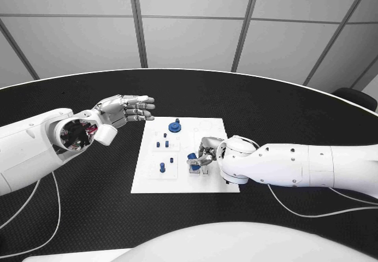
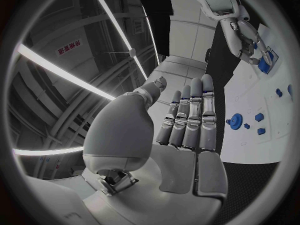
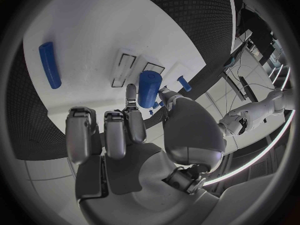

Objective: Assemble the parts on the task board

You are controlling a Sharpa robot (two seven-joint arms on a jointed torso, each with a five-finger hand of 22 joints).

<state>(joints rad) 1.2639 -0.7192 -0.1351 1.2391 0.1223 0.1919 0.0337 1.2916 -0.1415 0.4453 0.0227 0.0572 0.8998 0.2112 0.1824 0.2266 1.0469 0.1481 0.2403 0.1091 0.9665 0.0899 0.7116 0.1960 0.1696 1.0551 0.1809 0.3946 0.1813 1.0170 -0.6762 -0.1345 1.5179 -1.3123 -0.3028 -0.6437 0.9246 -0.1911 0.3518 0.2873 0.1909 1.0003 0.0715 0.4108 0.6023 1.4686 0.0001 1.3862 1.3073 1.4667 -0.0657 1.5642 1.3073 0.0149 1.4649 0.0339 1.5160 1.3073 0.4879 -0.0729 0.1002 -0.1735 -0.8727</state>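
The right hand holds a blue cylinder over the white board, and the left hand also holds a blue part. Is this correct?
Not quite. The left hand holds nothing: the left wrist view shows its fingers straight and apart, beside the board. The right hand does hold the blue cylinder.

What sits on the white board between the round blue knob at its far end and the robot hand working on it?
In the head view, nothing sits on the white board between the round blue knob and the right robot hand.

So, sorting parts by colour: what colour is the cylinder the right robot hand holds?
Blue cylinder, clearest in the right wrist view.
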